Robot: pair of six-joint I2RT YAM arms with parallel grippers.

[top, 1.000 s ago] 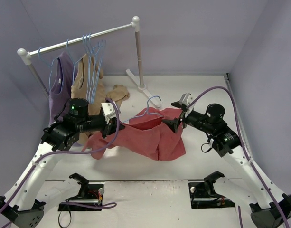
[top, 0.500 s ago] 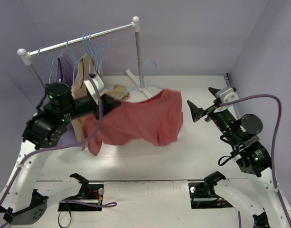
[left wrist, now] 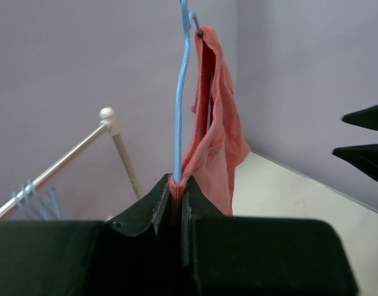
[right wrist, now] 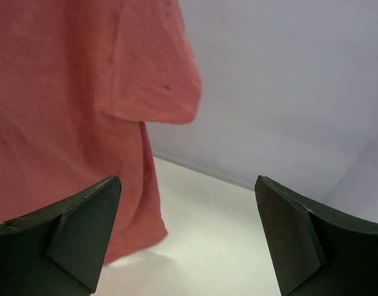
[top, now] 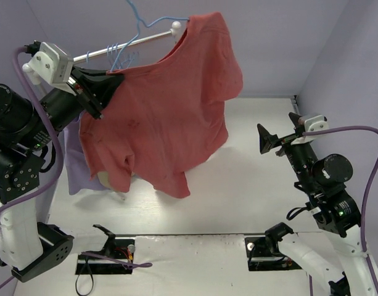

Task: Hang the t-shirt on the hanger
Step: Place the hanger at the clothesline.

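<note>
The coral-red t-shirt [top: 167, 111] hangs high in the air, draped over the light-blue hanger [top: 137, 17], whose hook sticks out above the collar. My left gripper [top: 111, 83] is shut on one shoulder end, pinching cloth and wire together. In the left wrist view the hanger wire [left wrist: 180, 92] rises straight out of the closed left gripper [left wrist: 176, 185], with the t-shirt [left wrist: 219, 135] falling behind it. My right gripper [top: 279, 129] stands open to the right of the shirt, apart from it. From the right wrist, the t-shirt [right wrist: 71, 92] fills the left side, ahead of the empty right gripper [right wrist: 185, 182].
The white clothes rail [top: 99, 53] runs behind the shirt, with spare blue hangers [top: 119, 55] on it. A lilac top [top: 74, 166] and a tan garment [top: 105, 180] hang below, partly hidden. Purple walls close in at the back and right.
My left arm has swung the shirt and hanger up from the table to high in front of the rail. My right gripper has let go, opened and drawn back to the right.
</note>
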